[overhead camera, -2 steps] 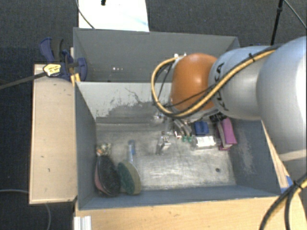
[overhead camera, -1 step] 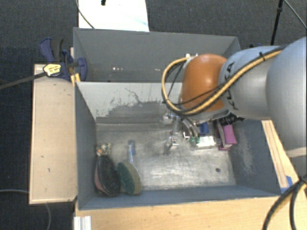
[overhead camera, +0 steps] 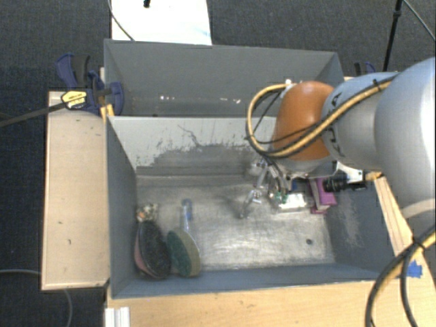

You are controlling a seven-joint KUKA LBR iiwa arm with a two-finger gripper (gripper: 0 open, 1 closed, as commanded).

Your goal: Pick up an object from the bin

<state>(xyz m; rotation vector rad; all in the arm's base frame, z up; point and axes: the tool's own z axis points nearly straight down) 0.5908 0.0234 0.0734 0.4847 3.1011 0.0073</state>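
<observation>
Nearest us hung the orange cover [overhead camera: 300,125], the gripper [overhead camera: 256,195] beneath it, low over the bin floor [overhead camera: 272,240] (open or shut, we could not tell). Approach step, we judged: dark oval pads [overhead camera: 163,251] lay well left of it, a purple piece [overhead camera: 322,193] just right; next, centre on one.

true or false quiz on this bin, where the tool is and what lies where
1. The tool hangs over the middle of the bin floor. True.
2. A dark oval brush and a green oval pad lie side by side at the floor's lower left corner in the view. True.
3. The green oval pad lies right under the tool. False: it lies well off to the view's left of it.
4. The arm reaches in from the view's left. False: from the right.
5. A small clear bluish thing lies just above the pad in the view. True.
</observation>
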